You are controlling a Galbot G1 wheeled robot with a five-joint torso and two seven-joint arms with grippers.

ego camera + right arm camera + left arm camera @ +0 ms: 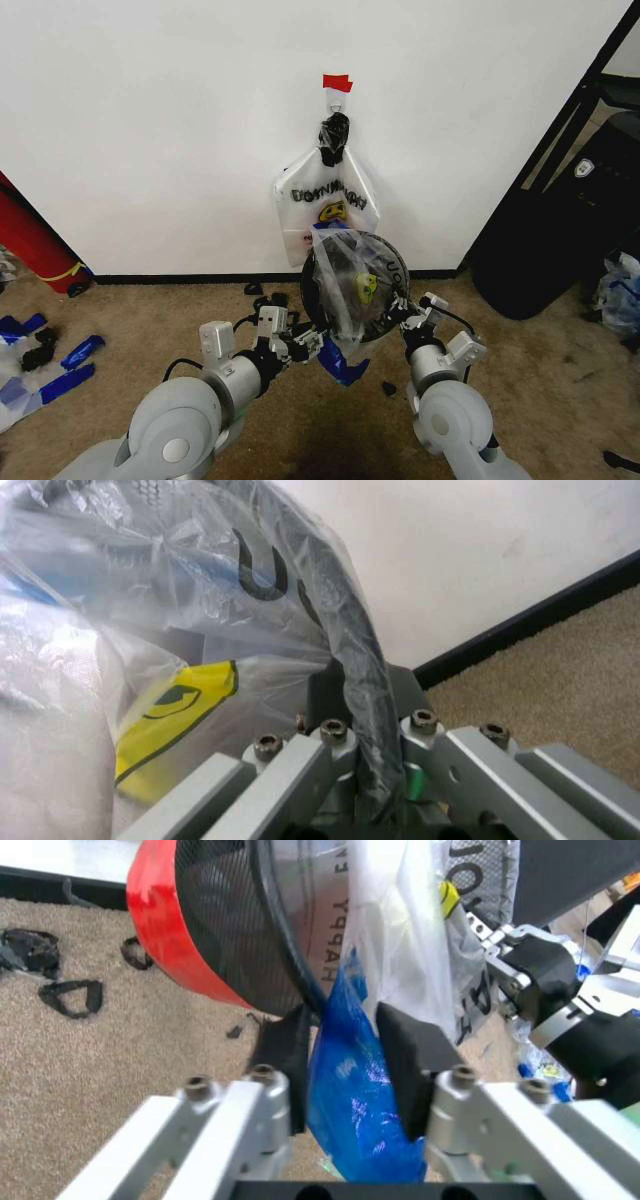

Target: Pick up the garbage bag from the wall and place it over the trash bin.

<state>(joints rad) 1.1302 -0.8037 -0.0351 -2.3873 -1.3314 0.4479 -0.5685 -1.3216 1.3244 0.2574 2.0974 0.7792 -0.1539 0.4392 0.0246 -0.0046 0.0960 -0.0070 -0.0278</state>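
Two grippers flank the small round black trash bin (355, 285), which is held tilted off the tan carpet (540, 370) with its opening turned toward the camera, in front of the plain white wall (150, 120) with its black baseboard (170, 278). The thin clear plastic garbage bag (345, 300), with black lettering, a yellow smiley and blue tape strips, is draped over the bin's mouth and hangs down below the rim.

The left gripper (300, 347) sits at the bin's lower left edge. In the left wrist view its two black pads (408, 1057) are closing around the bag's crumpled blue tape strip (355, 1102), just beside the bin's black mesh wall and the red band around its base (165, 922).

The right gripper (412, 312) is at the bin's right edge. In the right wrist view its fingers pinch the bin's black rim (355, 667), with clear plastic wrapped over that rim and the yellow smiley (170, 712) showing just inside.

On the wall behind, a similar printed bag (325, 205) hangs from a small hook (337, 104) under a red tape piece (337, 82). A big red cylinder (35, 245) leans at far left, with blue tape scraps (70, 365) lying on the carpet nearby.
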